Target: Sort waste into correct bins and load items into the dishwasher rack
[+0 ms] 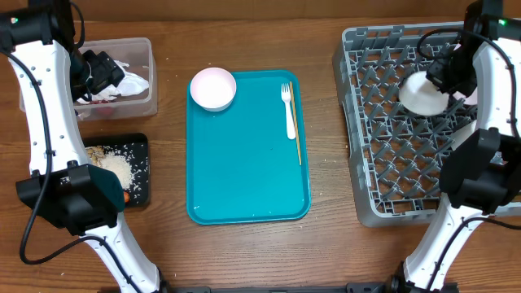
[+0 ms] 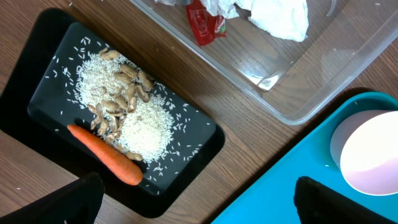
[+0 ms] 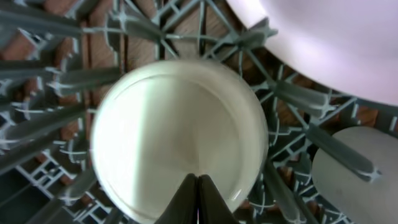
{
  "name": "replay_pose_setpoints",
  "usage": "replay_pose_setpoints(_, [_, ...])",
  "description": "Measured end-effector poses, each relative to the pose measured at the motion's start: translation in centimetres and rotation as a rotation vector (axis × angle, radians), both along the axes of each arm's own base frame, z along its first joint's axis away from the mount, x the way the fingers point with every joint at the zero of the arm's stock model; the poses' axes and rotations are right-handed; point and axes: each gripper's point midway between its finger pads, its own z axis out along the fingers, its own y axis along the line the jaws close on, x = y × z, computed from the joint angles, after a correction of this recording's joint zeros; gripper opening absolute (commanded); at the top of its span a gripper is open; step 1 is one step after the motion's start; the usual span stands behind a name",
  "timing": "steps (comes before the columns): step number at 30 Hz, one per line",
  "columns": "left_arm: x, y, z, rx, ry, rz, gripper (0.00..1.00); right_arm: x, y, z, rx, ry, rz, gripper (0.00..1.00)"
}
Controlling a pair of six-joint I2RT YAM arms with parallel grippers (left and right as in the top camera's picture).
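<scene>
Overhead: napkins (image 1: 130,81) are contained in the clear tub (image 1: 146,49), rice (image 1: 116,168) in the black tray (image 1: 142,142). A pink bowl (image 1: 213,88), fork (image 1: 288,110) and stick (image 1: 297,138) are carried on the teal tray (image 1: 244,179).

Left wrist: a carrot (image 2: 106,155) and beige scraps (image 2: 121,87) are seen in the black tray, a red wrapper (image 2: 202,22) in the tub. The left fingers (image 2: 81,199) are spread wide, empty.

Right wrist: a white bowl (image 3: 177,130) is seated in the rack (image 3: 50,93) near a plate (image 3: 336,43). The right fingers (image 3: 189,199) are pressed closed over it.

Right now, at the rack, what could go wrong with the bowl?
The right pincer is shut over the white bowl without holding it, so it may slip or tilt onto the pegs of the dishwasher rack. The plate is close beside it; the bowl could knock it.
</scene>
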Motion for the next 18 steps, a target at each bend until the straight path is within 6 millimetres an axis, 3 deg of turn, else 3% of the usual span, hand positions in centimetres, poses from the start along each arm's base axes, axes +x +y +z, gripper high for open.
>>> replay_pose_setpoints(10, [0.1,0.0,0.0,0.001,-0.004,0.000,1.00,-1.0,0.6,-0.6,0.030,0.044,0.004,0.04])
replay_pose_setpoints(14, [0.3,0.1,0.1,0.003,-0.014,0.000,1.00,-0.7,2.8,-0.3,0.147,0.018,0.041,0.05])
replay_pose_setpoints(16, [0.5,0.0,0.1,-0.003,-0.021,-0.001,1.00,-0.1,5.3,1.0,0.275,-0.043,0.125,0.11])
replay_pose_setpoints(18, [0.8,-0.3,0.1,-0.021,-0.037,-0.005,1.00,0.5,8.9,3.4,0.407,-0.130,0.239,0.41])
